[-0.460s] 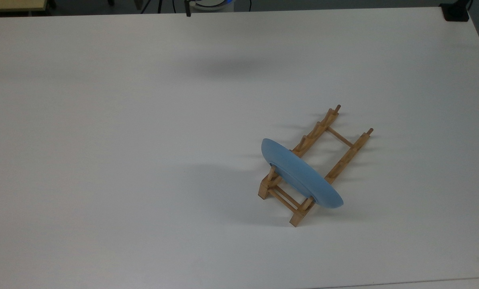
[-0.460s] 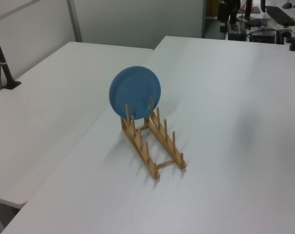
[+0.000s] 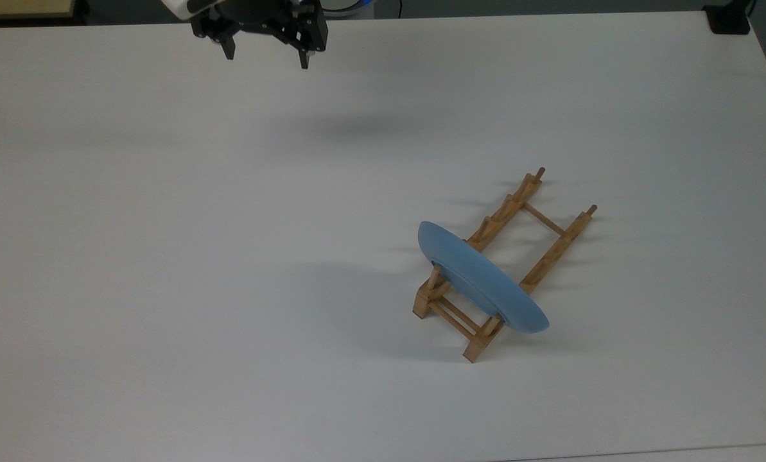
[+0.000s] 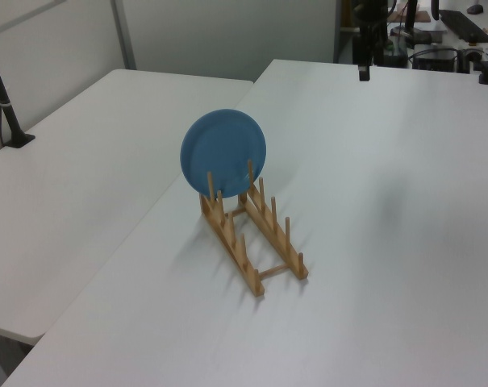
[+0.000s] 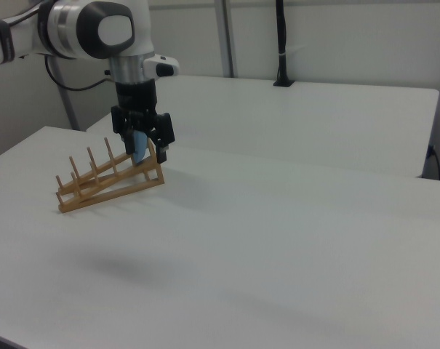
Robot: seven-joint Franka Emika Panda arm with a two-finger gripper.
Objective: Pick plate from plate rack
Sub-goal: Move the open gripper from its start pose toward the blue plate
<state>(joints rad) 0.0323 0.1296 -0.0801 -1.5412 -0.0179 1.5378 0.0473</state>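
Note:
The light blue plate (image 3: 479, 276) stands on edge in the end slot of the wooden plate rack (image 3: 553, 247), right of the table's centre in the top view. My gripper (image 3: 267, 58) hangs open and empty over the table's far edge at the top view's upper left, well apart from the plate. The left view has the plate (image 4: 223, 151) upright at the far end of the rack (image 4: 276, 242). In the right view my gripper (image 5: 143, 149) overlaps the plate (image 5: 138, 156) along the line of sight, at the right end of the rack (image 5: 96, 190).
The white table (image 3: 228, 256) spreads wide around the rack. A black object (image 3: 729, 19) sits at its far right corner in the top view. A second white table (image 4: 82, 161) with a black pole (image 4: 6, 105) adjoins it in the left view.
My gripper has come into the top view from beyond the table's far edge. The plate and the rack have not moved.

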